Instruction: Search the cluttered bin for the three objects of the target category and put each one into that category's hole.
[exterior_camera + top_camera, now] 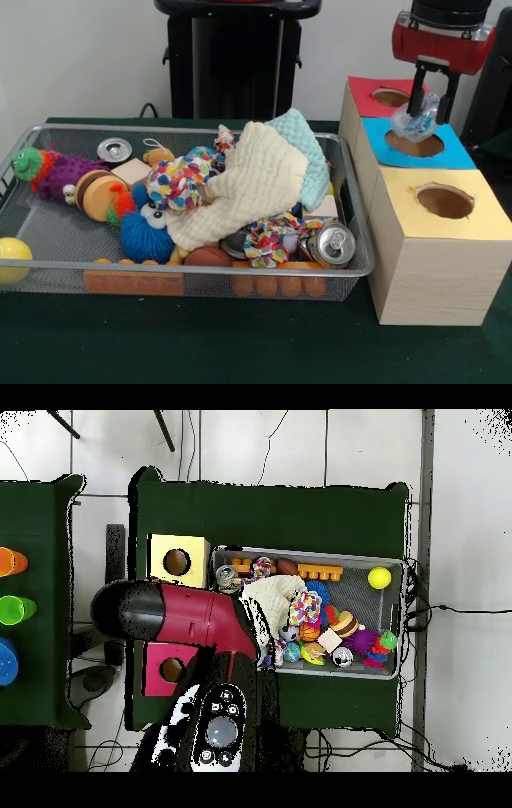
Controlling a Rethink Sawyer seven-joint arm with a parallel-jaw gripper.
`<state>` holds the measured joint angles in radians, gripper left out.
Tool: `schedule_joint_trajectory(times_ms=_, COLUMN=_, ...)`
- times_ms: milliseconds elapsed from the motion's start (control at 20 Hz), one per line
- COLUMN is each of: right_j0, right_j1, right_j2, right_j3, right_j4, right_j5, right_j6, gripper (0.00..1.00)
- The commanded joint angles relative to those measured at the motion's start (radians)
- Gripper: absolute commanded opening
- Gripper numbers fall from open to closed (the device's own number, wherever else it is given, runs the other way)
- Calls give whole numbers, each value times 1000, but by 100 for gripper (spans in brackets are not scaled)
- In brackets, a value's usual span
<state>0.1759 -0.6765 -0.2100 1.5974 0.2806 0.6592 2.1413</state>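
Green table (240, 344), white wall (80, 56), tiled floor (300, 444), mesh bin (48, 240)

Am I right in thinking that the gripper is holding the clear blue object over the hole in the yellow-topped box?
Not quite. In the front view, the gripper holds the clear blue object over the hole in the blue-topped box, the middle of the three. The yellow-topped box is nearer the camera, with nothing above its hole.
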Motion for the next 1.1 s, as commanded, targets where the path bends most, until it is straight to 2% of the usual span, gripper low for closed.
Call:
schedule_joint_trajectory(times_ms=50, right_j0=-17, right_j1=63, right_j2=67, right_j3=133, right_j4=33, right_j5=-120, right_j6=196, gripper=0)
schedule_joint_trajectory(times_ms=300, right_j0=-9, right_j1=80, right_j2=62, right_j3=158, right_j4=19, right_j5=-168, right_j6=192, gripper=0)
schedule_joint_trajectory(times_ms=700, right_j0=-54, right_j1=113, right_j2=126, right_j3=217, right_j4=31, right_j5=-303, right_j6=167, gripper=0)
schedule_joint_trajectory(times_ms=1100, right_j0=-70, right_j1=80, right_j2=165, right_j3=269, right_j4=57, right_j5=-312, right_j6=174, gripper=0)
